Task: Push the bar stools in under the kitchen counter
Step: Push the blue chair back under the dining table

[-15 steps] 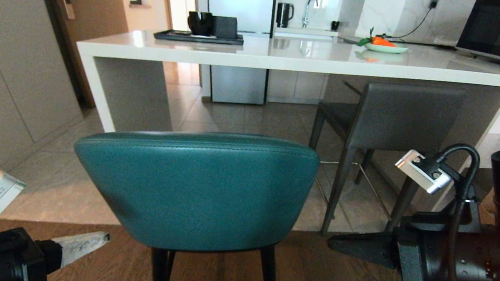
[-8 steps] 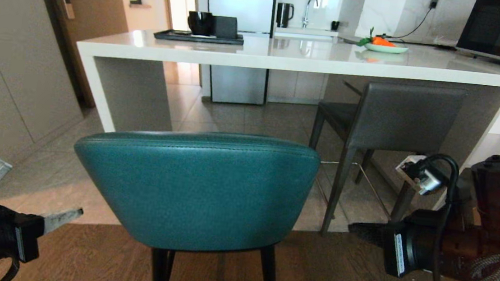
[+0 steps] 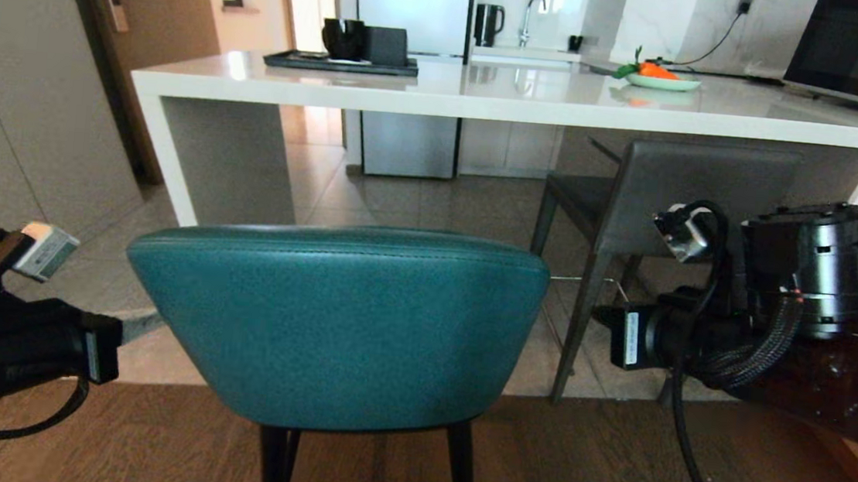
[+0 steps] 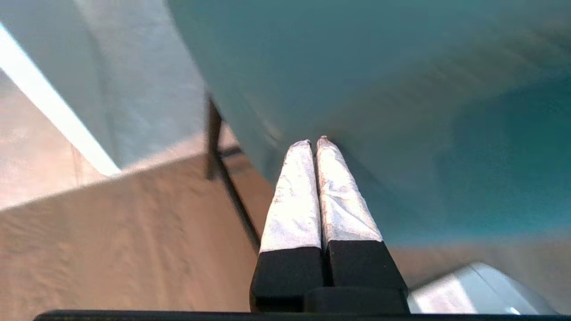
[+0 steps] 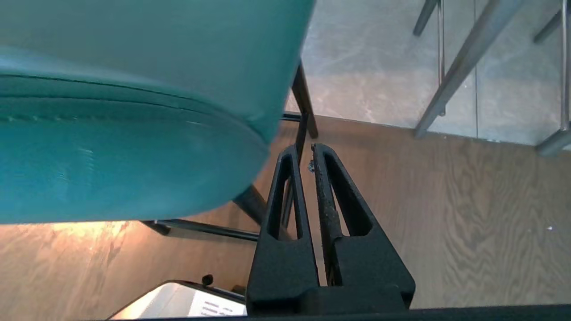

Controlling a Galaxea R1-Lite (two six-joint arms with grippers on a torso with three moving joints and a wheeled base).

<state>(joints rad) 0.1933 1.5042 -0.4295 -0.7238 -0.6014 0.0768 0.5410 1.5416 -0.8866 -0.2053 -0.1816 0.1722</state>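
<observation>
Teal stool point(image 3: 336, 326): smooth padded leather, rounded back, thin black legs; stood on wood flooring short of the glossy stone counter point(image 3: 488, 95).
Grey stool point(image 3: 673, 200): flat rectangular back, tucked under the counter.
Left gripper point(image 4: 314, 145): fingers pressed together, tips at the teal back.
Right gripper point(image 5: 303, 149): black ribbed fingers nearly together, holding nothing.

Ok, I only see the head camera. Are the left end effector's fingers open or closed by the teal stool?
Observer: Closed. The left wrist view shows the left end effector with both silver fingers pressed together.
Operator: Is it touching?
Observer: Its tips sit right at the teal stool's padded back; I cannot tell if they press on it.
Operator: And the right one?
Observer: The right end effector is shut too, beside the stool's back, tips apart from it.
</observation>
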